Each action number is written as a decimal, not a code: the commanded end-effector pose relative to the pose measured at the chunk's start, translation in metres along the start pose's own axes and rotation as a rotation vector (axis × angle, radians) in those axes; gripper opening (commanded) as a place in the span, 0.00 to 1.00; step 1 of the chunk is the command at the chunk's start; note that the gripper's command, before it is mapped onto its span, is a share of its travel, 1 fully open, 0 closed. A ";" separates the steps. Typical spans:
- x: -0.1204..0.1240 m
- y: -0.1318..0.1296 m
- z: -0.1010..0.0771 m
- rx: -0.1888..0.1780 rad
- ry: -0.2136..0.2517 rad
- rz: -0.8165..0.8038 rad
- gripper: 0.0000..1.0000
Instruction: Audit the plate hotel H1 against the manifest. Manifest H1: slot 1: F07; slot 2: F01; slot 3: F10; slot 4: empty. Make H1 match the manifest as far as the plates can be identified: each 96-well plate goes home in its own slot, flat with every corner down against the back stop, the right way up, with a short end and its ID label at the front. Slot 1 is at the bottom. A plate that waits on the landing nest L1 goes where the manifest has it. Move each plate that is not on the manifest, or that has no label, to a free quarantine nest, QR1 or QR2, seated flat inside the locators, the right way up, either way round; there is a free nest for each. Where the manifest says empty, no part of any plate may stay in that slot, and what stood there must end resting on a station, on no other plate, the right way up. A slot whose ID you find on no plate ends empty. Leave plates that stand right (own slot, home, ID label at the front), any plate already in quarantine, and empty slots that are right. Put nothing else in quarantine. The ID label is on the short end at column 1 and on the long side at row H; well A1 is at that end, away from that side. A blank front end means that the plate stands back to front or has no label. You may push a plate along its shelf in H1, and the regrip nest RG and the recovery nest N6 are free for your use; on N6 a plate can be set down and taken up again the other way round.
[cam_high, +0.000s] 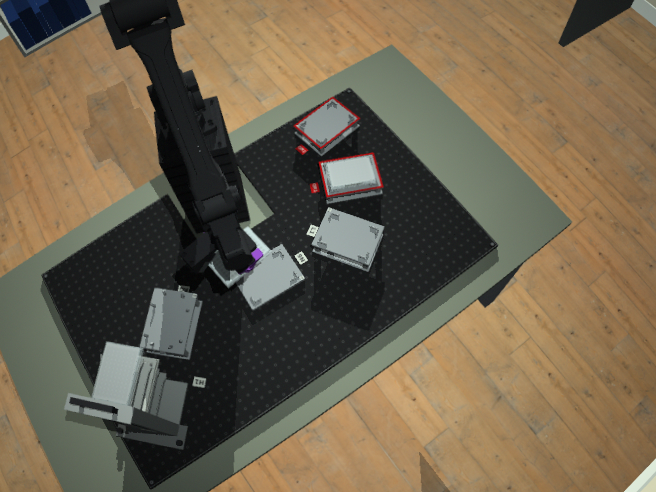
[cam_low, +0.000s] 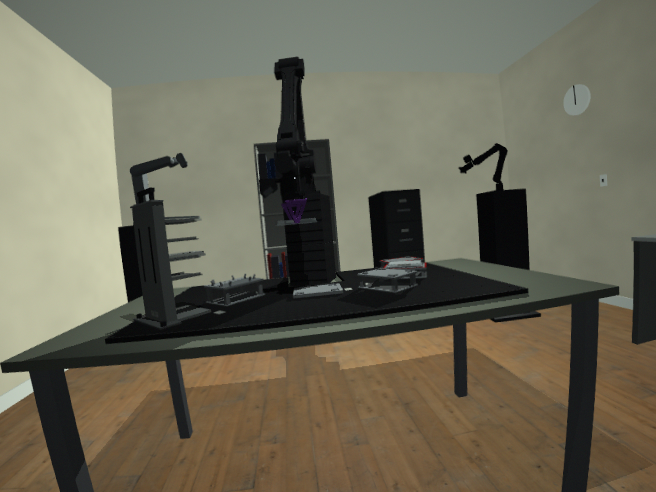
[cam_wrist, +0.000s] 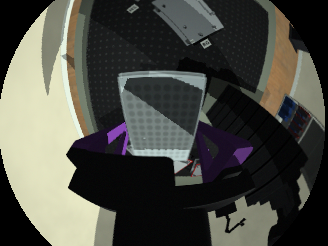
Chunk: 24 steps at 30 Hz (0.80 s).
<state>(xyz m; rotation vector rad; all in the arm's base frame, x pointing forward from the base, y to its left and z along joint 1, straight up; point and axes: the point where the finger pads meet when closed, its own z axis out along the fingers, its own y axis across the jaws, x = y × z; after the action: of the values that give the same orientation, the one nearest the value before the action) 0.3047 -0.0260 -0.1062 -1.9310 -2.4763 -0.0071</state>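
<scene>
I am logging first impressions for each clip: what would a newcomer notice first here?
The tall black arm stands mid-table, its purple-fingered gripper holding a pale well plate level, high above the black board. Next come the two red-rimmed nests at the far side, one bare, one carrying a plate. The shelved plate hotel stands at the left end.

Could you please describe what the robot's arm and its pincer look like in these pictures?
The arm is matte black throughout, built of long boxy links with rounded joint housings, on a ribbed black pedestal. No loose cables or markings show. The pincer has a black body with purple, wedge-shaped fingers; from the exterior view they form a purple V.
</scene>
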 end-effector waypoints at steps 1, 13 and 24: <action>-0.017 0.012 -0.004 -0.013 -0.007 -0.092 0.86; -0.053 0.010 -0.005 -0.017 -0.013 -0.258 0.86; -0.085 0.007 -0.008 -0.023 -0.020 -0.308 0.86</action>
<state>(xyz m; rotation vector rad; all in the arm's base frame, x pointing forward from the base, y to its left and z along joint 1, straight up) 0.3148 -0.0916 -0.1070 -1.6121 -2.6922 -0.0059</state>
